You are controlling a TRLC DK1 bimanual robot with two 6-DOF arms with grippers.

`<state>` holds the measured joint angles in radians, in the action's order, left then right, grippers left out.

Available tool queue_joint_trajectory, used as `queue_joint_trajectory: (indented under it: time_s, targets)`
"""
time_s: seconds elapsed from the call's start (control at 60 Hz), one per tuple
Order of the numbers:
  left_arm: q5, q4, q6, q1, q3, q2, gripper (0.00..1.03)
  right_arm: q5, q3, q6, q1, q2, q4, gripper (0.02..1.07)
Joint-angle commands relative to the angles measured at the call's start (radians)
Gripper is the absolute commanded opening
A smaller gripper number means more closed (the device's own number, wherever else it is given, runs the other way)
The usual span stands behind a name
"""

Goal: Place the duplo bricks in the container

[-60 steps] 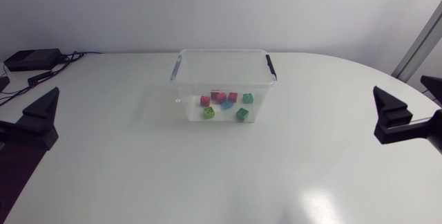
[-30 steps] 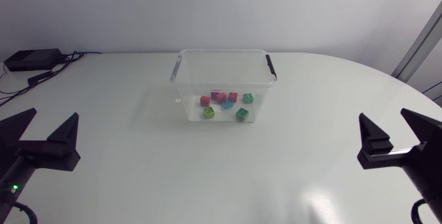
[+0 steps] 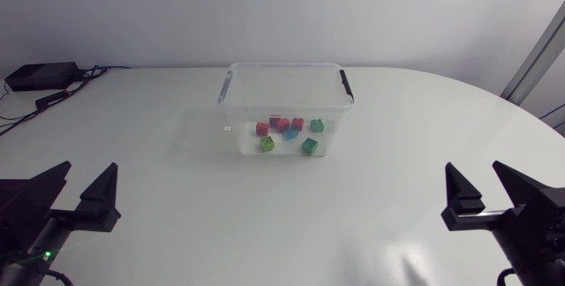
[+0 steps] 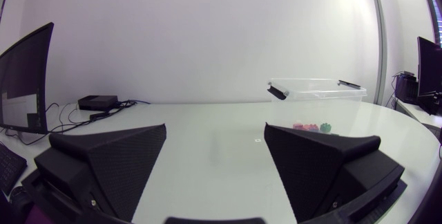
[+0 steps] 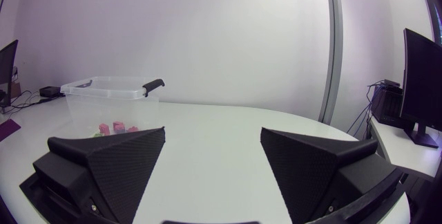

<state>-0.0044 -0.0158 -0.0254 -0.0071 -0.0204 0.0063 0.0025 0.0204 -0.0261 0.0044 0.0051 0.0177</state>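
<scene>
1. The white counter [image 3: 265,224] carries a clear plastic container [image 3: 282,92] with no lid. It stands toward the far edge, roughly midway between the left and right sides.
2. The container has a black clip [image 3: 346,85] on its right end and another on its left end.
3. All the bricks [image 3: 290,133] I can see lie inside the container on its floor. I count eight: four red or pink, three green and one blue. They sit loose in a small cluster, some touching, none stacked that I can make out.
4. My left pincer [image 3: 91,169] is near the near left corner of the counter, well apart from the container. Its two fingers stand wide apart with nothing between them.
5. My right pincer [image 3: 474,169] is near the near right corner, also well apart from the container. Its fingers are likewise spread and hold nothing.
6. The left wrist view confirms the left pincer [image 4: 215,131] is spread over bare counter. The container [image 4: 314,92] is ahead of it and off to one side, with the bricks [image 4: 311,125] visible through the wall.
7. The right wrist view shows the right pincer [image 5: 213,133] spread the same way. The container [image 5: 110,89] and its bricks [image 5: 116,126] are ahead and off to the other side.
8. A black box [image 3: 40,76] with cables sits at the far left corner of the counter.
</scene>
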Motion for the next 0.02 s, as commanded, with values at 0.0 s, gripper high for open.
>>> queue_joint_trajectory:
  time_s: [0.0]
  targets:
    - [0.004,0.016,0.025,0.007,0.02,-0.006,0.99,-0.002,-0.02,0.026,-0.004,-0.005,-0.018,1.02]
